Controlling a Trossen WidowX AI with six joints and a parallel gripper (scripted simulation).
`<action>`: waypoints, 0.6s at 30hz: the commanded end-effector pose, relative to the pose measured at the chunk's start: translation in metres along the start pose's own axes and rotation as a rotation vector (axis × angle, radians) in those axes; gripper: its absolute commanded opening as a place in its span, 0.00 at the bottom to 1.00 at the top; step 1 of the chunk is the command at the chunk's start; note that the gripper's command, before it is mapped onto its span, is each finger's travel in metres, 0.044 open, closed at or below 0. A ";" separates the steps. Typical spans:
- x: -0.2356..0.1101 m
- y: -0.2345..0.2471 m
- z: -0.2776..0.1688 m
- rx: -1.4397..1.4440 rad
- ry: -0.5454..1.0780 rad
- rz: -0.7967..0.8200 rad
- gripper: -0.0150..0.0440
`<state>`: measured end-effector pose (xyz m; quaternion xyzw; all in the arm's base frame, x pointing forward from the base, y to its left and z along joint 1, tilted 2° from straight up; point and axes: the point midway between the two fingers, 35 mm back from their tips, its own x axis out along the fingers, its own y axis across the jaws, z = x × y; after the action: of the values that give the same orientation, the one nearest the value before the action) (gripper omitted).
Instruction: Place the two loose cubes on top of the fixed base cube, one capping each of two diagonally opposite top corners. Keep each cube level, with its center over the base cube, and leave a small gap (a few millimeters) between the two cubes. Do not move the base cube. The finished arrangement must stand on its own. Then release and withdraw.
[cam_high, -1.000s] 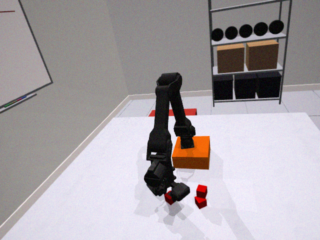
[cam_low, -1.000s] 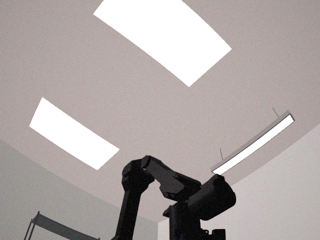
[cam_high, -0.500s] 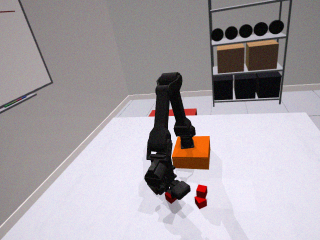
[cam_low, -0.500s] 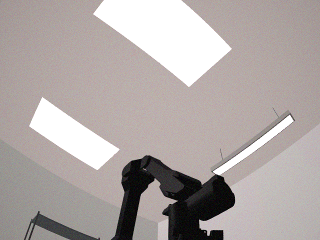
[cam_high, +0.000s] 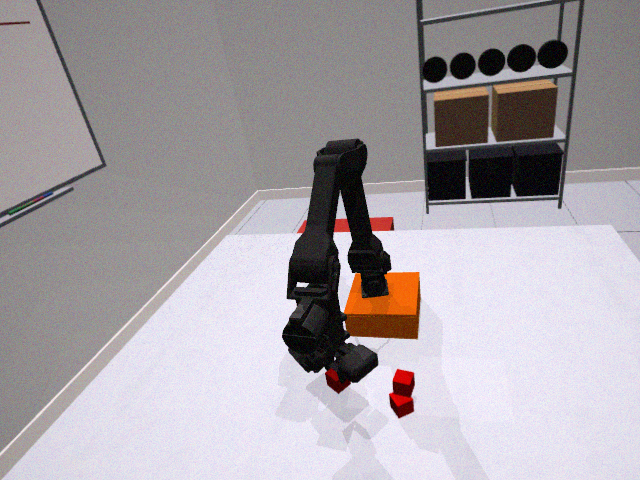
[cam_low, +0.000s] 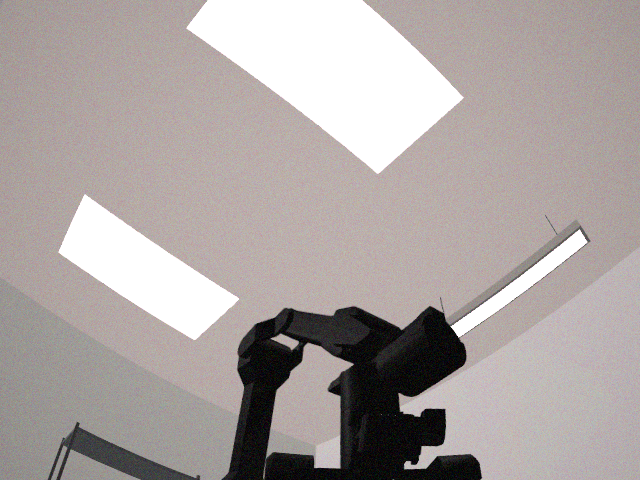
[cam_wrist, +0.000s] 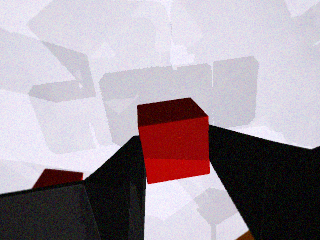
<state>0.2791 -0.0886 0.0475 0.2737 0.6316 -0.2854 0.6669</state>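
My gripper (cam_high: 338, 376) (cam_wrist: 172, 138) is shut on a loose red cube (cam_high: 337, 382) (cam_wrist: 175, 140), one finger on each side of it. The cube is a little above the table, left of the other two red cubes in the top view, and partly hidden by a finger. The base cube (cam_high: 402, 406) stands turned on the table. The other loose cube (cam_high: 403, 383) appears to rest level on it, covering its rear top corner. A red patch (cam_wrist: 60, 178) shows past the left finger in the wrist view; I cannot tell which cube it is.
An orange block (cam_high: 382, 326) stands behind the cubes under the arm's base; a sliver of it (cam_wrist: 245, 236) shows in the wrist view. The white table (cam_high: 516, 335) carries everything. A shelf rack (cam_high: 493, 200) stands beyond it. The exterior view shows only the arm, ceiling, walls and rack.
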 end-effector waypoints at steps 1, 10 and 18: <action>-0.016 0.002 0.002 0.002 -0.009 0.007 0.43; -0.045 0.000 -0.001 0.002 -0.009 0.007 0.43; -0.057 0.001 -0.003 -0.006 -0.009 0.007 0.43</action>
<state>0.2736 -0.0850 0.0997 0.2730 0.6298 -0.2838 0.6695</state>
